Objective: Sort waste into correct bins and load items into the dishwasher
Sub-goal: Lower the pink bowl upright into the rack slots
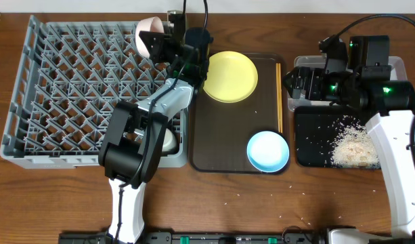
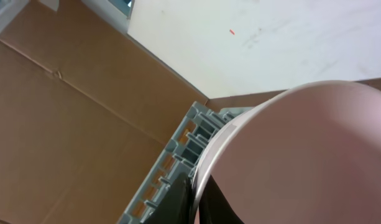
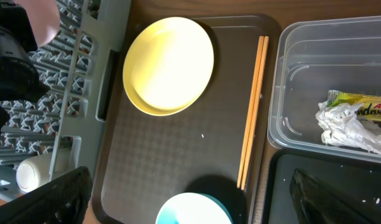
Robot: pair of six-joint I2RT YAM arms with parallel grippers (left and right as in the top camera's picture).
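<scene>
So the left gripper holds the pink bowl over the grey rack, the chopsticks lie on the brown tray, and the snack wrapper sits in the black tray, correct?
Not quite. The right wrist view shows the snack wrapper in the clear container, not the black tray. The rest stands: left gripper holding the pink bowl over the rack, chopsticks on the brown tray.

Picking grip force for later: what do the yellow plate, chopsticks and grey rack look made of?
Yellow plate: probably melamine or plastic, smooth with a soft sheen. Chopsticks: likely wood or bamboo, matte, pale tan. Grey rack: moulded plastic, matte lattice of pegs.
</scene>
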